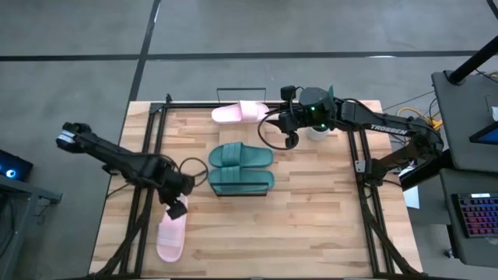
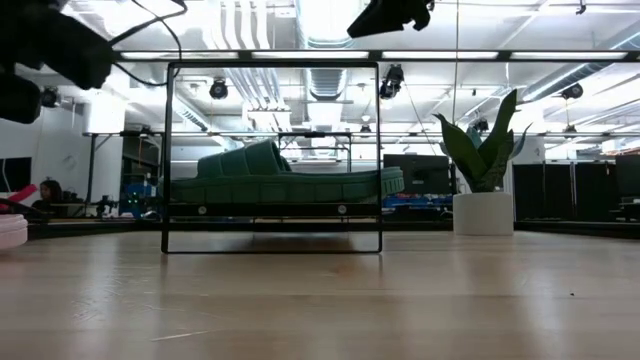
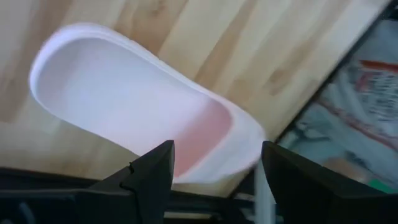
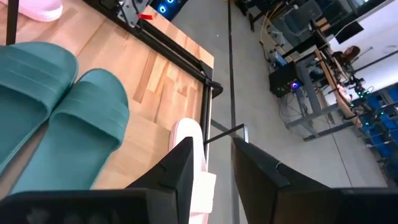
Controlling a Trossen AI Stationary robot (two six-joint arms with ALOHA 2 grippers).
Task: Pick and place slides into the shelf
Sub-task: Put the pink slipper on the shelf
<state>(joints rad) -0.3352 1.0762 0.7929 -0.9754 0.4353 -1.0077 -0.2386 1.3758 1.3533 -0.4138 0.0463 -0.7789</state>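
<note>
Two dark teal slides lie side by side mid-table; in the low view one rests on the shelf, a board in a thin black frame. One pink slide lies flat on the table near the left front. My left gripper hangs open just above its far end, a finger to either side, touching nothing. The other pink slide lies at the table's far edge. My right gripper hovers high beside it, open and holding nothing.
A white pot with a green plant stands at the far right, under my right arm. Black rails run along both table sides. Bare wood lies toward the near right.
</note>
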